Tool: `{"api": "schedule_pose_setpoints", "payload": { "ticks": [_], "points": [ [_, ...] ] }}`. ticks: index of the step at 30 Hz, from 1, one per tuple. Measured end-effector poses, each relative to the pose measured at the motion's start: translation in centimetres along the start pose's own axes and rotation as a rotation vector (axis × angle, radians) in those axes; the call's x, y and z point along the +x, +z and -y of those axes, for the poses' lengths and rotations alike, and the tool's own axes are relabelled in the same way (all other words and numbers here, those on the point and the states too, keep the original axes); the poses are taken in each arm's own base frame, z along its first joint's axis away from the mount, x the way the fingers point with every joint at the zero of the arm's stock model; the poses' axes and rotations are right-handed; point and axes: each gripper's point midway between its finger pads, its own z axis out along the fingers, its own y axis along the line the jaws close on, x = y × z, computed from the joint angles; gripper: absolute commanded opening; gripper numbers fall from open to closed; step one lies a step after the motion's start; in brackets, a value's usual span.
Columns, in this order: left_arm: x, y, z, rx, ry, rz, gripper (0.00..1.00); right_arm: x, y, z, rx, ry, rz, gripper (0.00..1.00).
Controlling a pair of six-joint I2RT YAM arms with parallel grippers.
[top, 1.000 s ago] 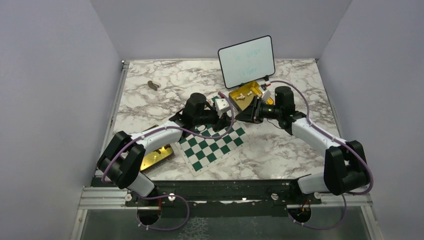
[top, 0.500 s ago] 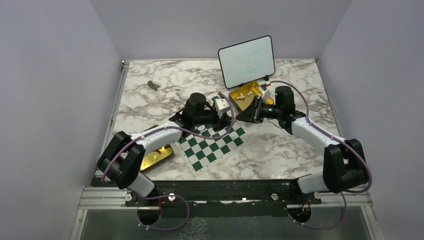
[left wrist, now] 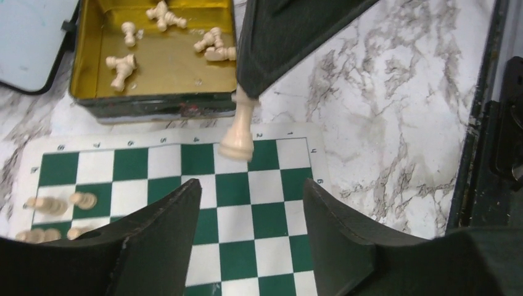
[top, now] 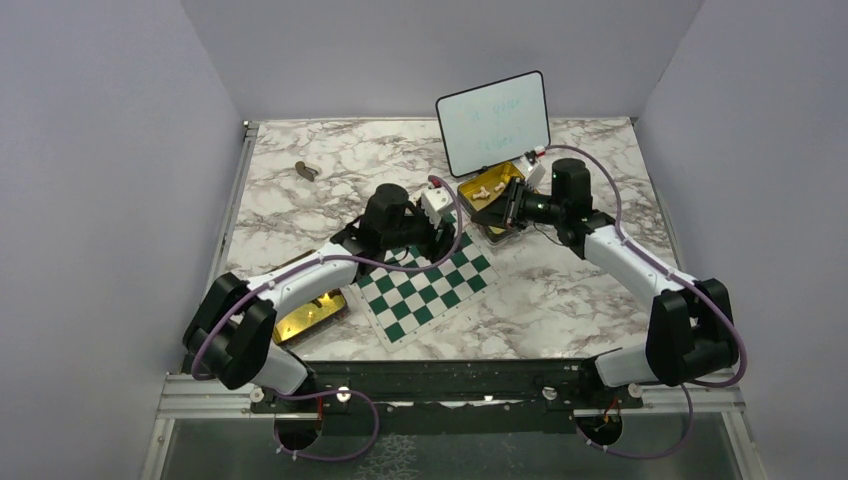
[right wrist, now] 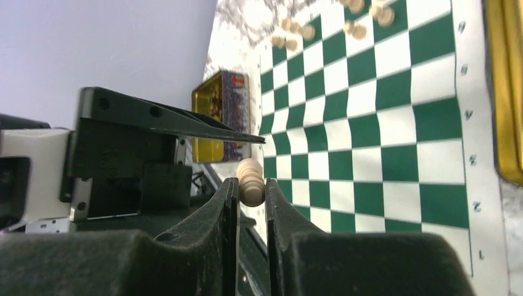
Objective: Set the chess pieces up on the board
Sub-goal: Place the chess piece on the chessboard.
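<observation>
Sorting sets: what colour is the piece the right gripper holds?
Pale beige piece, clearest in the left wrist view.

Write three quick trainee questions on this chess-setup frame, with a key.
1. True or false: the left fingers are shut on a chessman.
2. What grips the pale chessman held in the air, clear of the chessboard? A) left fingers B) right fingers C) nothing
3. Fill in: the loose chessmen lie on their sides in the open gold ____.
Key: 1 false, they stand open and empty. 2 B. 3 tin.
</observation>
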Motion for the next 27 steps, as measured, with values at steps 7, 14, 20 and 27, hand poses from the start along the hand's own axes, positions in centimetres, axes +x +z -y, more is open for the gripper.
{"api": "schedule_pose_setpoints", "payload": {
  "ticks": [7,14,20,27],
  "points": [
    [-0.3,-2.6,-1.6,-0.166,-0.070,-0.049,0.99,-4.8,0.5,-1.3,0.049,-0.097,0.105,0.13],
    [-0.9,-7.6,-2.0,-0.321,-0.111,-0.032,0.99,-7.4,3.8,-1.0,0.212,-0.217,0.127,0.13],
    [-0.3,-12.8,-3.5,-0.531,-0.236,-0.023,0.99,-6.9,8.6,-3.1,0.311,-0.394,0.101,0.13],
    [1.6,-18.7,-6.8,-0.757,-0.353,0.023,0.99,-4.8,14.8,-3.5,0.395,-0.562,0.048,0.13]
  ]
}}
